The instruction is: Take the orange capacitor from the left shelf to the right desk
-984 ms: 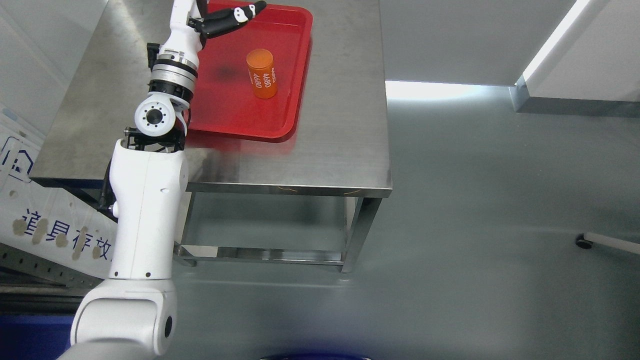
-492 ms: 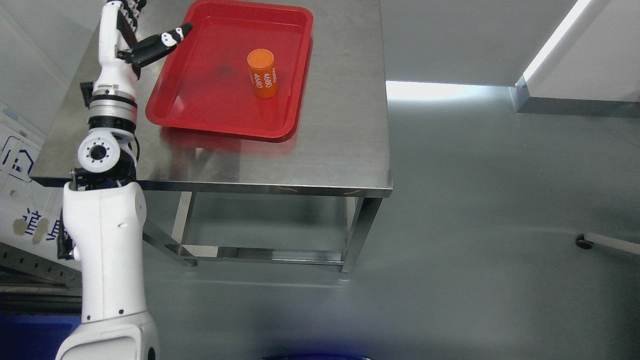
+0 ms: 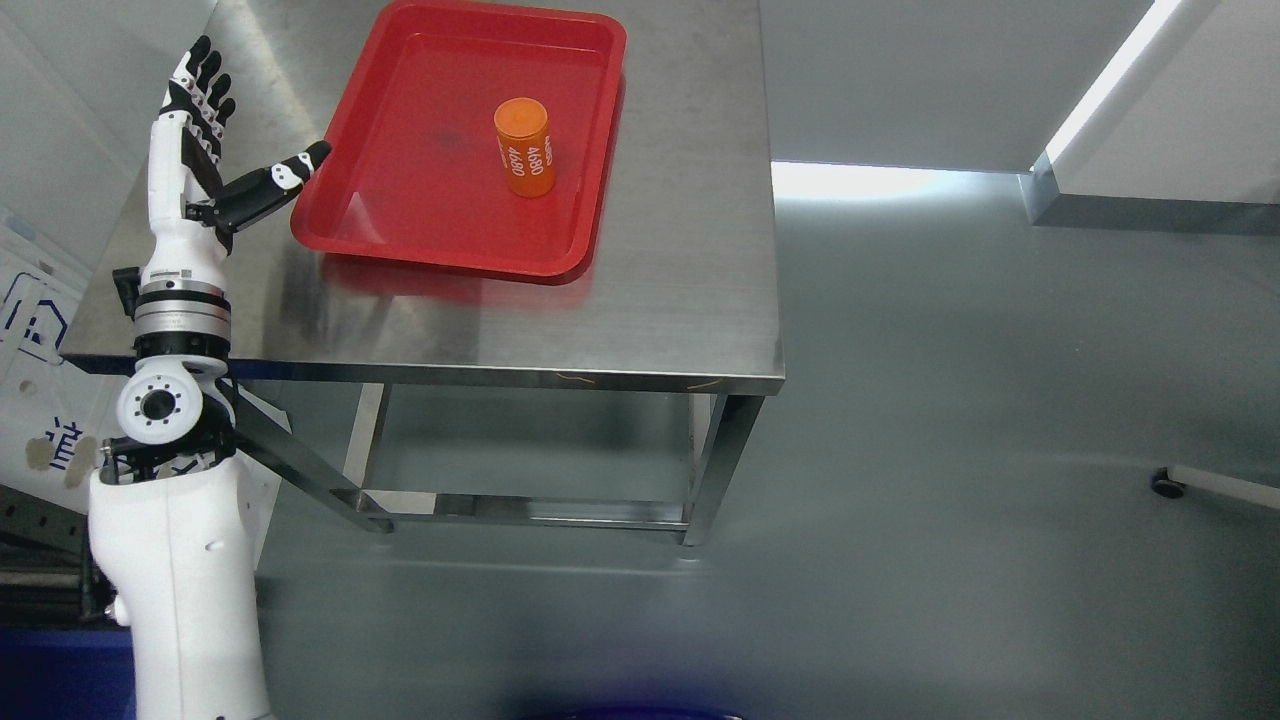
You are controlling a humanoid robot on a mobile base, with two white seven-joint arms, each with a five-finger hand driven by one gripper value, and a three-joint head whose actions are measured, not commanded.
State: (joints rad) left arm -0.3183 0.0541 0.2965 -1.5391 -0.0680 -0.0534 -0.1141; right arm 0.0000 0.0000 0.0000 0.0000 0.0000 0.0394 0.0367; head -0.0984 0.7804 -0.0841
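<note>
capacitor (image 3: pixel 524 147) stood upright in tray (image 3: pixel 420 215), toward tray's right side, white print on its side. tray lay on steel desk (image 3: pixel 660 300). left hand (image 3: pixel 205 165) hung left of tray, fingers spread, holding nothing, thumb tip just beside tray's left rim. hand well apart from capacitor.

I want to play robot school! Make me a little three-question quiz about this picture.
1. True or false: the left hand is holding the orange can.
2. What is the orange can standing in? A) blue box B) red tray C) bare floor
3. Fill in: the tray sits on a shiny metal ____.

Key: 1 false, the fingers are spread and hold nothing, off to the tray's left. 2 B. 3 table.
</note>
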